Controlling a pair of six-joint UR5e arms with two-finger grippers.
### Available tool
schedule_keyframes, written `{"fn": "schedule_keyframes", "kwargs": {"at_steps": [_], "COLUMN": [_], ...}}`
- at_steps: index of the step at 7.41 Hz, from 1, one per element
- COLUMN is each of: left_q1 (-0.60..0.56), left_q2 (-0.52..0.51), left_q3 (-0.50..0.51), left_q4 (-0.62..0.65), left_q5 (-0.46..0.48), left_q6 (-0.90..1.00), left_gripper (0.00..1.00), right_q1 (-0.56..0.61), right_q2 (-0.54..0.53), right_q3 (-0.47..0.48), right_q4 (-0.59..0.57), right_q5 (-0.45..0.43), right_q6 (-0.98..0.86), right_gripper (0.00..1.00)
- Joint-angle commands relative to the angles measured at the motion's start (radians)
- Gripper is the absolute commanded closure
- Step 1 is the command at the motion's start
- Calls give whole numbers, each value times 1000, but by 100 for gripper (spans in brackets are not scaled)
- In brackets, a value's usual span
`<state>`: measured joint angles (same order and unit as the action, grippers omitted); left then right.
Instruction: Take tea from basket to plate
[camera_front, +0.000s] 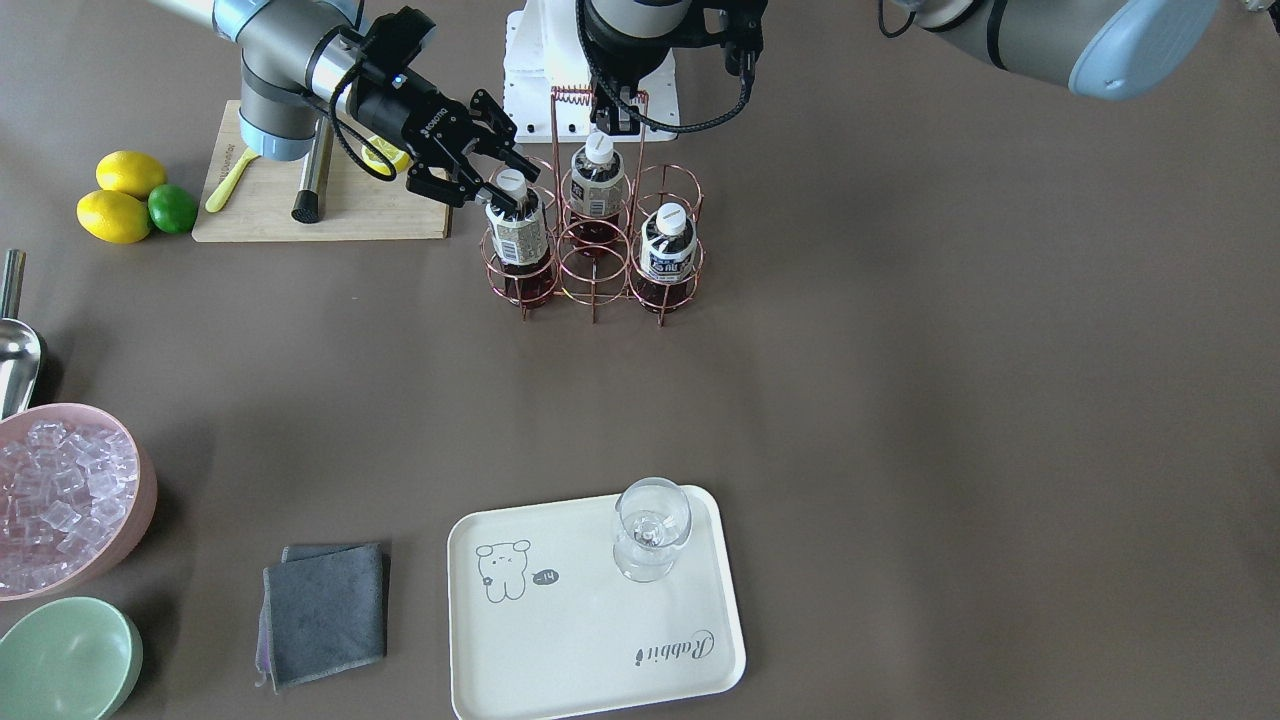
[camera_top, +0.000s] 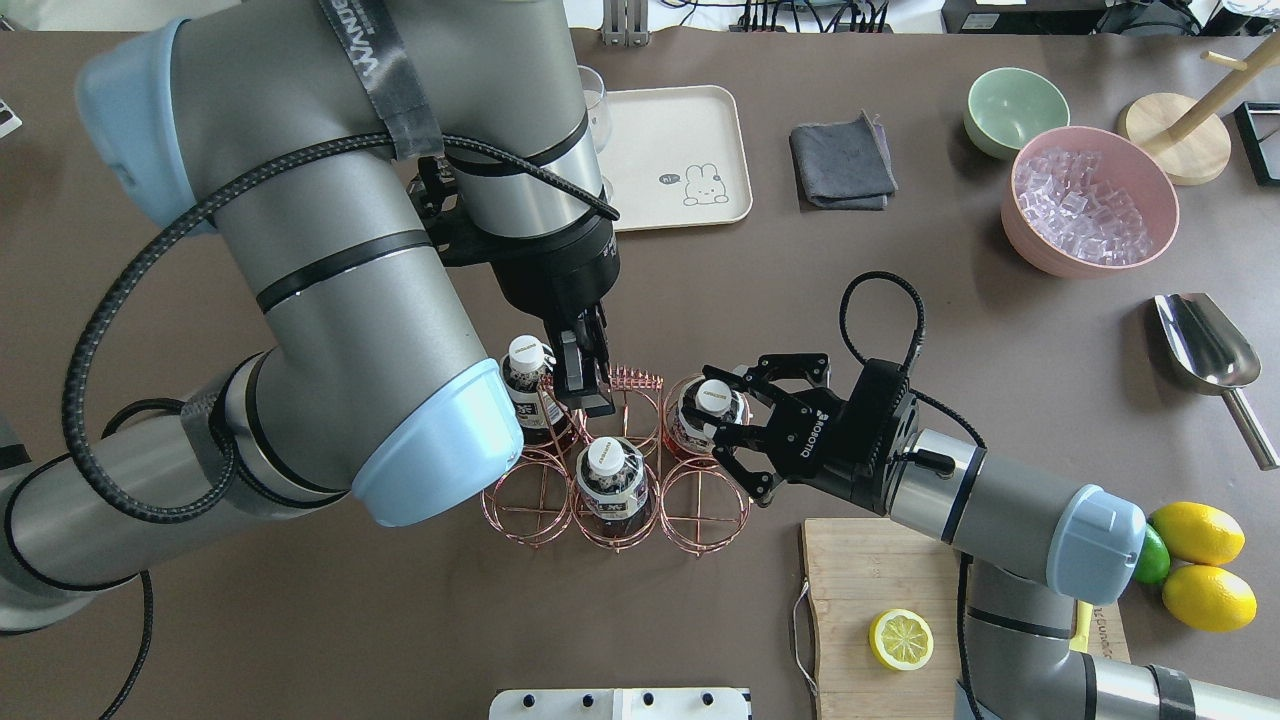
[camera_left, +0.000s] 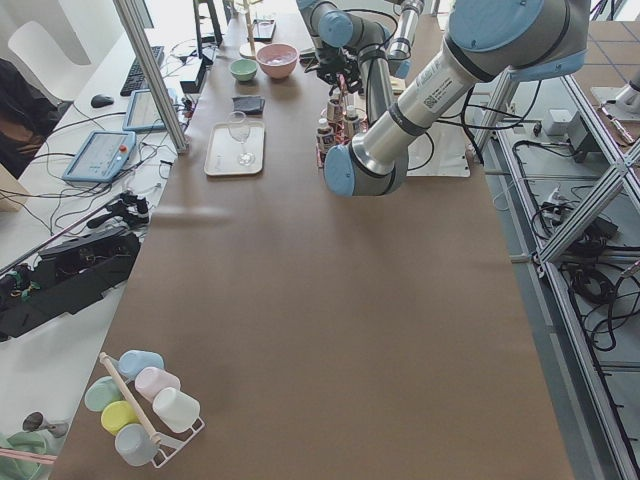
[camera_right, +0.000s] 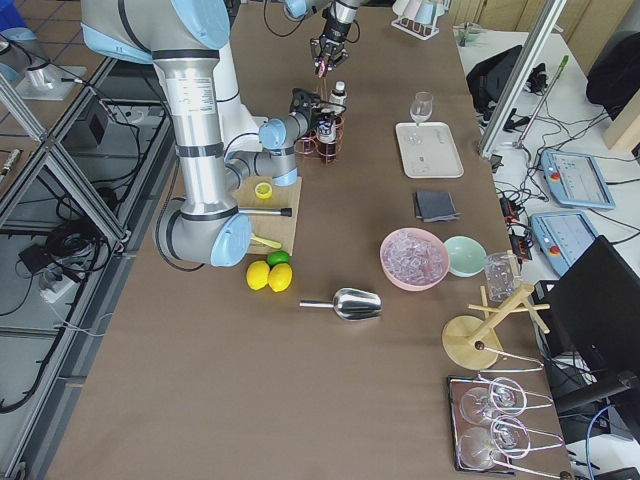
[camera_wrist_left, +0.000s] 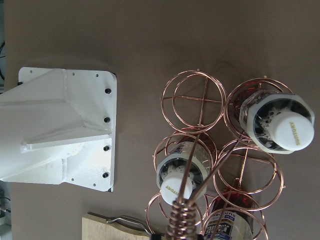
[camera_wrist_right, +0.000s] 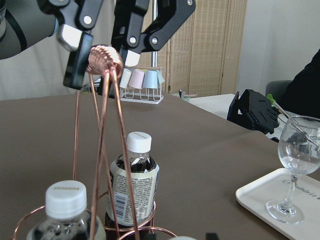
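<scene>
Looking across the bench (camera_front: 900, 400), you have not moved any tea yet: the plate (camera_front: 570, 640) carries a single stemmed glass (camera_front: 650, 530) near one corner and no bottle, and it sits well apart from the basket (camera_front: 593, 262). Count three tea bottles, all upright in the basket's six ring cells, so three cells are filled and three are empty. The tea (camera_front: 518, 232) you appear to be after stands in an end cell on the robot's right side; the other two are in the middle cell of the row nearer the robot (camera_front: 597, 180) and in the opposite end cell (camera_front: 668, 248). Your right gripper (camera_front: 515, 187) is spread open with its fingers on either side of that bottle's white cap and neck, not yet closed on it as far as the views show. Your left gripper (camera_top: 585, 382) is clamped on the coiled top of the basket's handle, which I judge is there to steady the carrier. What is left, then, is nearly everything: closing on the bottle, lifting it clear of its ring, carrying it over and setting it on a bare part of the plate beside the glass.
</scene>
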<state>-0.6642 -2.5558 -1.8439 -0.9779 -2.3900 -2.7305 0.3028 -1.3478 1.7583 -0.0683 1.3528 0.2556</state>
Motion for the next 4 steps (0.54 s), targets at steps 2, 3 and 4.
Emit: {"fn": "schedule_keyframes", "kwargs": {"at_steps": [2,3,4], "left_q1": [-2,-2,-2], "left_q2": [2,2,2], "left_q3": [-3,-1,-1], "left_q4": [1,1,1], "left_q5": [0,0,0], "left_q6": [0,0,0], "left_gripper": [100,100,100], "right_q1": [18,27,35], "right_q2": [-14,-14,-13], "right_q3": [6,10,15], "right_q4": [-7,-7,-8], "right_q5": [0,3,5], "right_q6": [-4,-4,-2], "right_gripper": [100,100,100]}}
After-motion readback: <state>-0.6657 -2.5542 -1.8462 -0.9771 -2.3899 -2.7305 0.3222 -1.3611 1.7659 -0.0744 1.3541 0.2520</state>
